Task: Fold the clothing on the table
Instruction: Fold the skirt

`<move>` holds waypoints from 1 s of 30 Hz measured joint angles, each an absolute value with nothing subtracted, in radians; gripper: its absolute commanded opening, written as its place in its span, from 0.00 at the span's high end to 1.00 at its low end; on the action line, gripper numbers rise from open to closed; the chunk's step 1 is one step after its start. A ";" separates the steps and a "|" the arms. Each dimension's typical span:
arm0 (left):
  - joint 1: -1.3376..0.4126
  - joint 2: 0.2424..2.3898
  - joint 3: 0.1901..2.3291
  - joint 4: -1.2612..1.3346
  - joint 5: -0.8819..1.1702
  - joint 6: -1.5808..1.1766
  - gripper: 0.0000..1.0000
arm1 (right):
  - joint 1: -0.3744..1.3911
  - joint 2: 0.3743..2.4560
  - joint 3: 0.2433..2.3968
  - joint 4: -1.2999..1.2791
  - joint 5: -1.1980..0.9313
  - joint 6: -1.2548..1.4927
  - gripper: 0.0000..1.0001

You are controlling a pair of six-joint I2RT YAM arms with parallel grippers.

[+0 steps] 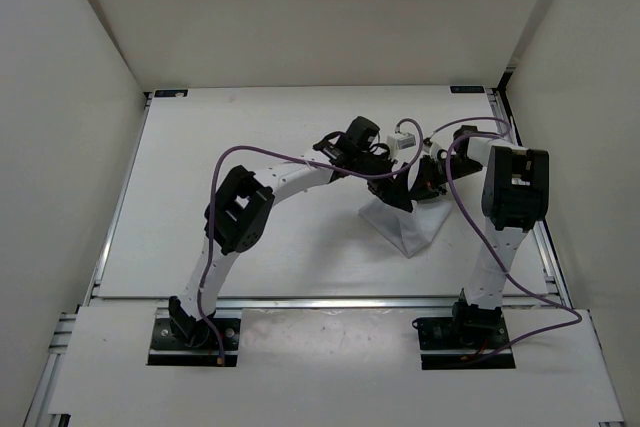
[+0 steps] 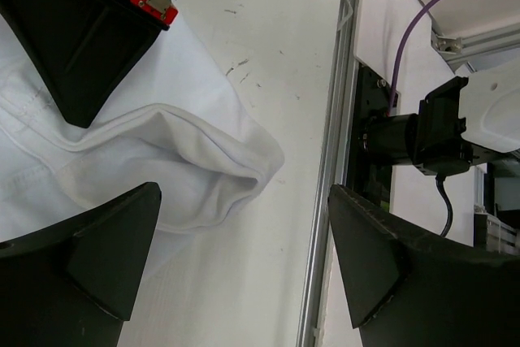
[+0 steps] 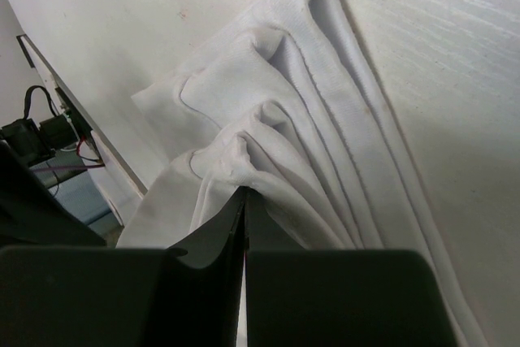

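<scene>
Between plain white walls (image 1: 60, 147), the scuffed table (image 1: 200, 147) bears bunched clothing (image 1: 405, 232).

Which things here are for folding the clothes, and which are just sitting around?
For the job:
clothing, pinched in the shut right gripper
open left gripper
table

Just there:
purple cables
aluminium rail
white walls

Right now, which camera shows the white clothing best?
The right wrist view: the clothing fills it, folds pinched in the right pincer. The left wrist view shows one rumpled corner; the top view, a small, partly hidden patch.
</scene>
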State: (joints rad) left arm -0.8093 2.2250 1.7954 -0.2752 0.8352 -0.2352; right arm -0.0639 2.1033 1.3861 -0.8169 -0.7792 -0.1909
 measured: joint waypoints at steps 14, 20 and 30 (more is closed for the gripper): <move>-0.819 2.270 1.798 -0.208 0.907 -0.319 0.20 | -0.066 2.119 1.386 -0.817 -0.779 -0.190 1.00; -0.825 2.270 1.797 -0.194 0.935 -0.347 0.21 | -0.066 2.121 1.386 -0.816 -0.777 -0.185 1.00; -0.826 2.270 1.786 -0.184 0.959 -0.368 0.51 | -0.065 2.123 1.391 -0.816 -0.776 -0.181 1.00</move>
